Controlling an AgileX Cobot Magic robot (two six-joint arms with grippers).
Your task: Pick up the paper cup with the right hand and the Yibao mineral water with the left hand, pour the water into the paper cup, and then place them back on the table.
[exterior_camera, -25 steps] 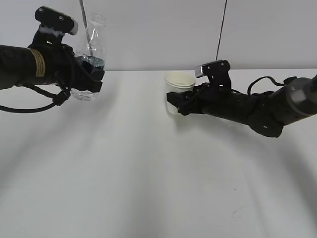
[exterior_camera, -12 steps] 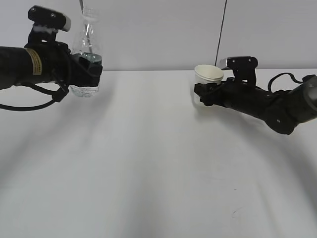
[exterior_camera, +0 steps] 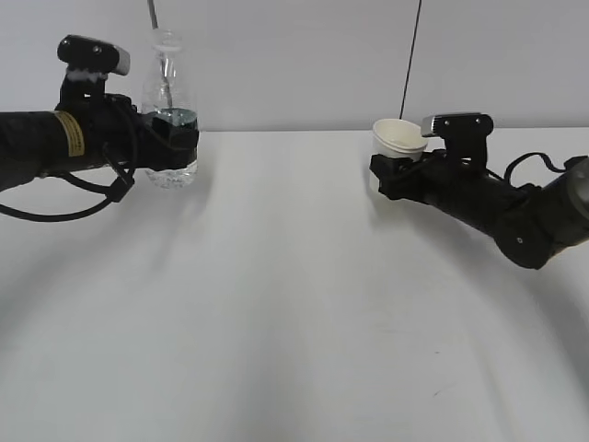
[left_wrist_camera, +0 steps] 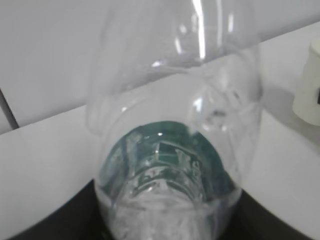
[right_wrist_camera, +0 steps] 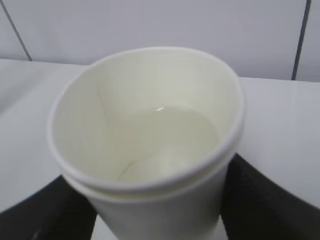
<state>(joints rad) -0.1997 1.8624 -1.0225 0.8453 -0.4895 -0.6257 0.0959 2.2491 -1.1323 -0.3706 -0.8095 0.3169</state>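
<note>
My left gripper (exterior_camera: 175,143) is shut on the Yibao mineral water (exterior_camera: 171,120), a clear ribbed bottle with a dark green label and no cap. It is held upright at the far left, its base well above the table (exterior_camera: 276,304). The left wrist view shows the bottle (left_wrist_camera: 175,150) filling the frame between the dark jaws. My right gripper (exterior_camera: 391,170) is shut on the paper cup (exterior_camera: 398,143), upright at the far right. The right wrist view shows the cup (right_wrist_camera: 150,150) with water inside, held between the black fingers (right_wrist_camera: 260,195).
A pale wall runs behind the table, with a thin dark cable (exterior_camera: 411,55) hanging down it at the right and another (exterior_camera: 153,17) behind the bottle. The paper cup also shows at the right edge of the left wrist view (left_wrist_camera: 309,85).
The left arm has barely moved and still holds the bottle upright above the table. The right arm has carried the cup to the right, away from the bottle.
</note>
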